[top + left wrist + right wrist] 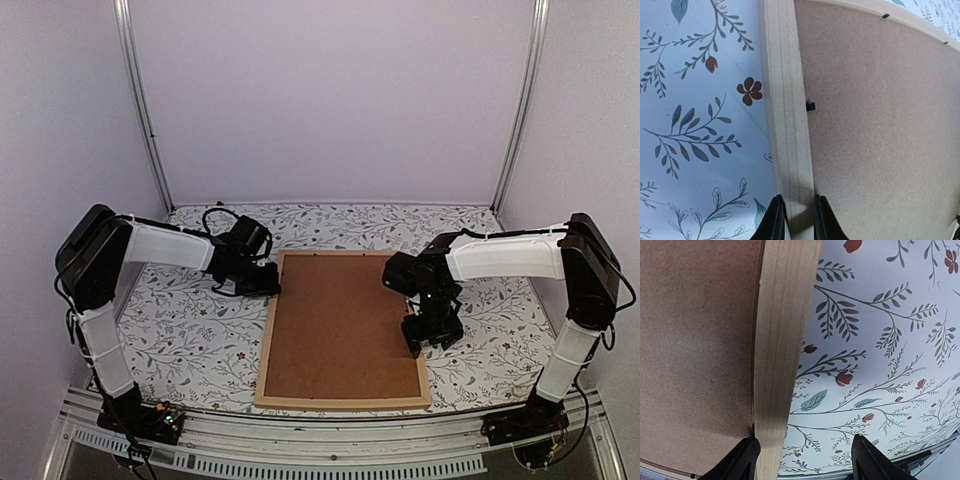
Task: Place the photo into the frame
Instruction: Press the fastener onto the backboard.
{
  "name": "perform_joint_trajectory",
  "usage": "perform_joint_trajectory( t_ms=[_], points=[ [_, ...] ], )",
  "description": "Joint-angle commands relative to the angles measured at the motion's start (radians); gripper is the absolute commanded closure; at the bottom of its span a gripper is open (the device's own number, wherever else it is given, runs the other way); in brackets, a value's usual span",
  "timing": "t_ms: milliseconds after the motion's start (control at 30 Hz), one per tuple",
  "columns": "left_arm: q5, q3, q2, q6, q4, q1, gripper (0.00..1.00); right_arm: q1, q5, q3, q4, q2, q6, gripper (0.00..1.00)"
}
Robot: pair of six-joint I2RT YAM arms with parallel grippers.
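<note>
The frame (268,345), made of thin light-wood bars, lies face down on the flowered tablecloth with a brown backing board (345,325) filling it. The photo is hidden. My left gripper (268,282) is at the far end of the frame's left bar. In the left wrist view its fingertips (774,222) press both sides of that bar (787,100), so the left gripper (799,220) is shut on it. My right gripper (425,335) is open and straddles the right bar (780,340). One finger (742,460) is over the board (695,340), and the other is over the cloth, well clear of the bar.
Small black retaining tabs (810,106) sit along the frame's inner edge. The flowered tablecloth (190,330) spreads on both sides of the frame. The table's metal front rail (330,440) runs just past the frame's near bar. Plain walls enclose the back and sides.
</note>
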Motion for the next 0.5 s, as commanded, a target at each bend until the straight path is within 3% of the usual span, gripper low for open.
perform_joint_trajectory(
  t_ms=[0,467],
  points=[
    [0.019,-0.04,0.029,0.043,-0.057,-0.021,1.0,0.009,0.037,0.004,-0.026,0.038,0.018,0.32],
    [0.018,-0.04,0.029,0.045,-0.063,-0.021,1.0,0.026,0.026,-0.012,-0.006,0.077,0.022,0.33]
  ],
)
